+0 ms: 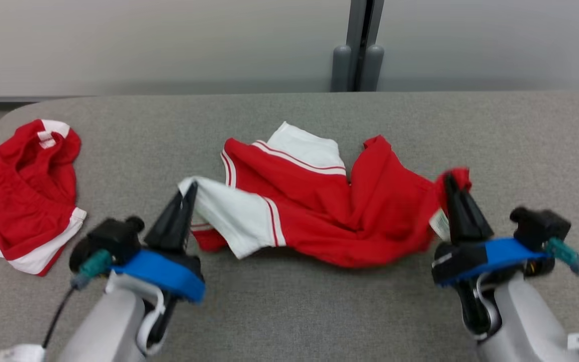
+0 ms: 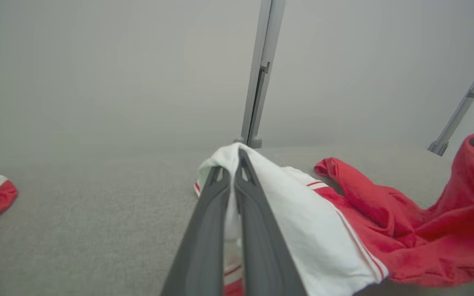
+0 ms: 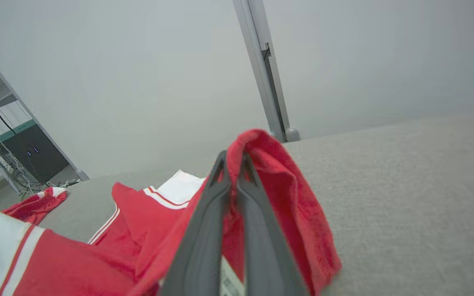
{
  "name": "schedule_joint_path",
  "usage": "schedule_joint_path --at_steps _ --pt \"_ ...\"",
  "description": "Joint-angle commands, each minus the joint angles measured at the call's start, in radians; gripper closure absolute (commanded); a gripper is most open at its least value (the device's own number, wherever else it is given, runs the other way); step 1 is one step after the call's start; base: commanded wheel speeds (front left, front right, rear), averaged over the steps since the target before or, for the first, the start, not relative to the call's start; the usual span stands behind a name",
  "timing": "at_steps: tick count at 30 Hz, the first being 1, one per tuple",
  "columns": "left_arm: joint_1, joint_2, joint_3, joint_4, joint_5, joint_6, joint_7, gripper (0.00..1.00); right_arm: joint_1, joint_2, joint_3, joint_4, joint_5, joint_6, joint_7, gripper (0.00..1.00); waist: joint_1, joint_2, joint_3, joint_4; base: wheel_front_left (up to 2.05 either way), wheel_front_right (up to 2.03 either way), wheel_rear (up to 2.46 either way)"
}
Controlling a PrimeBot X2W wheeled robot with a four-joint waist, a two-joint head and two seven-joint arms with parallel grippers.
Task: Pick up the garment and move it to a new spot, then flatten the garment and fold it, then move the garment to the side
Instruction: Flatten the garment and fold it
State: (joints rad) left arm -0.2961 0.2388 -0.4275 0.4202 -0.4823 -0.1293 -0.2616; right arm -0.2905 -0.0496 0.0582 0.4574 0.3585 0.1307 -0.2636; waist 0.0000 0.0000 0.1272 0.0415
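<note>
Grey cloth-covered tabletop (image 1: 289, 311) runs back to a pale partition wall with a grey post (image 1: 357, 45). At mid-table the left gripper (image 1: 191, 187) is clenched on the white corner of a crumpled red sports garment with white panels and stripes (image 1: 319, 211), cloth pinched between its two dark fingers. The right gripper (image 1: 451, 177) is clamped the same way on the garment's red corner, with a white label (image 1: 439, 223) hanging just beside its fingers. The garment's long axis runs left to right between the two grippers, white end toward the robot's left and red end toward its right. Its middle sags onto the tabletop. A second red-and-white garment (image 1: 23, 201) lies well apart at the far left.
</note>
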Motion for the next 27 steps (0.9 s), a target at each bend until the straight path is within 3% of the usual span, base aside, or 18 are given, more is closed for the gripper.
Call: schedule_joint_path --at_steps 1,8,15,27 --pt "-0.083 0.015 0.021 -0.014 -0.001 0.0 -0.004 1.0 -0.088 -0.002 0.015 -0.01 0.026 0.0 0.003 1.0 0.0 0.0 0.031 0.005 0.0 0.0 0.0" --pt "-0.408 0.08 0.052 -0.029 -0.029 -0.001 0.037 1.0 -0.473 -0.002 0.026 0.032 0.087 0.0 0.023 1.0 0.0 0.0 0.161 -0.006 0.0 0.0 0.0" --pt "-0.763 0.144 0.039 0.044 -0.093 -0.001 0.073 1.0 -0.872 -0.002 0.001 0.183 0.115 0.0 0.041 1.0 0.0 0.0 0.277 -0.027 0.0 0.0 0.0" --pt "-1.276 0.132 -0.054 0.233 -0.161 -0.001 0.049 1.0 -1.342 -0.027 -0.103 0.479 0.07 0.0 0.021 1.0 0.0 0.0 0.37 -0.041 0.0 0.0 0.0"
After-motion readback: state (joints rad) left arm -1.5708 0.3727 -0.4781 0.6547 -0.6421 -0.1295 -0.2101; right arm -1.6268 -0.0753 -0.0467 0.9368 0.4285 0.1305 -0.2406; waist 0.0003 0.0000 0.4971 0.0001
